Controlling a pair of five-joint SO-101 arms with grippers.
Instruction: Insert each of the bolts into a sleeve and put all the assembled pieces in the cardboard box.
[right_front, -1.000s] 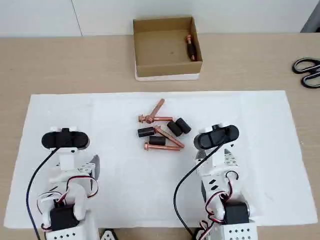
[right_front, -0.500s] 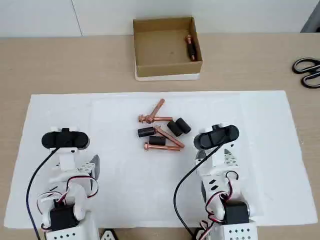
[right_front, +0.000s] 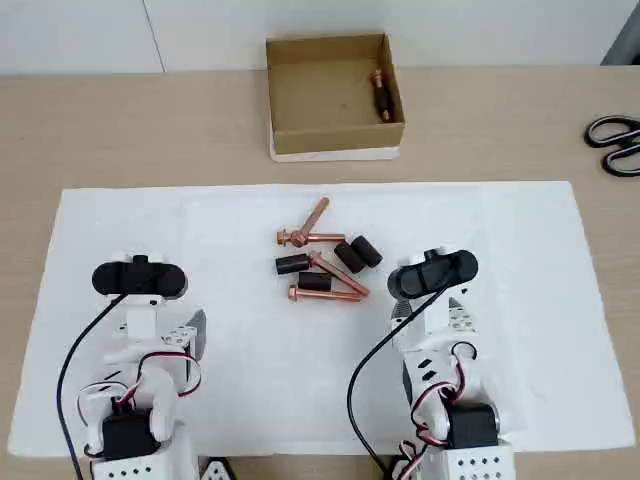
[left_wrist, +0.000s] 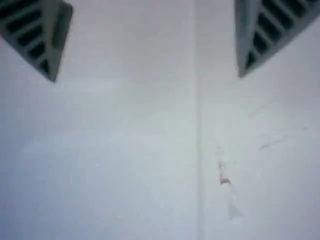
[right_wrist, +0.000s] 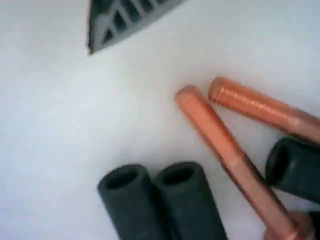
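While my left gripper (left_wrist: 146, 74) hung released over paper (left_wrist: 125, 150) and I couldn't tell the right gripper's (right_front: 400, 308) grip, those two touching sleeves (right_wrist: 160, 205) risked a double grab, scattering bolts (right_wrist: 225, 150).

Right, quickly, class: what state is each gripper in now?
Left gripper: open, holding nothing.
Right gripper: cannot be told.

Scissors (right_front: 615, 143) near table (right_front: 130, 130) edge; white sheet (right_front: 520, 300) spread across table.
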